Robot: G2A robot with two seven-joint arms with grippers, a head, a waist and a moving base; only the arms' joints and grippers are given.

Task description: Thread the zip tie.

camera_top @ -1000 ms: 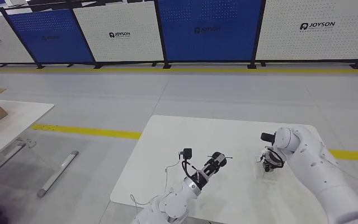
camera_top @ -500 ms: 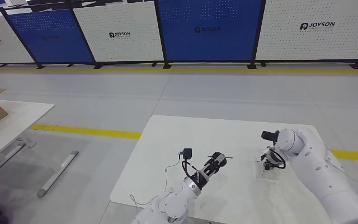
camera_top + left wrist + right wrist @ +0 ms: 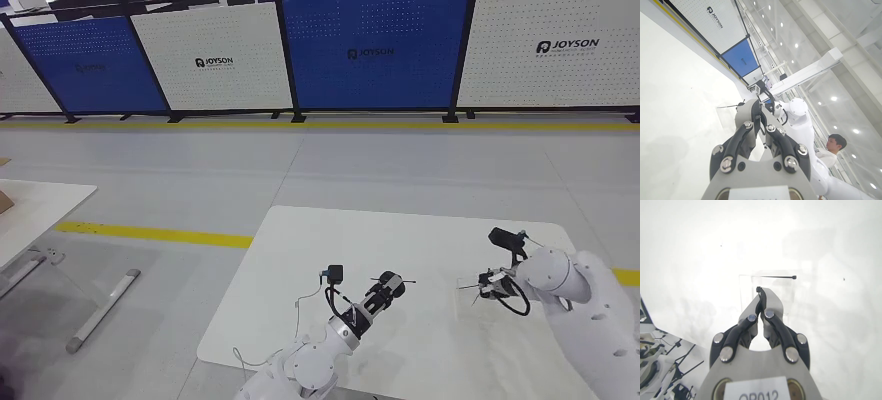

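My right gripper (image 3: 759,294) is shut on a black zip tie (image 3: 758,289), whose head pokes out past the fingertips. It hangs just short of a clear plastic stand (image 3: 745,294). A second zip tie (image 3: 778,276) lies flat across the top of that stand. In the top view my right gripper (image 3: 487,283) is at the table's right side. My left gripper (image 3: 388,287) is near the table's middle, with a thin black strip (image 3: 405,282) crossing its tips. From the left wrist, my left gripper (image 3: 758,110) looks shut, and the stand (image 3: 724,113) is beyond it.
The white table (image 3: 300,260) has open surface on its far and left parts, with its front edge close to the left arm. Blue and white pegboard panels (image 3: 370,55) line the floor behind. Another table's corner (image 3: 30,200) sits far left.
My right arm has raised its gripper slightly by the clear stand. The left arm has not moved.
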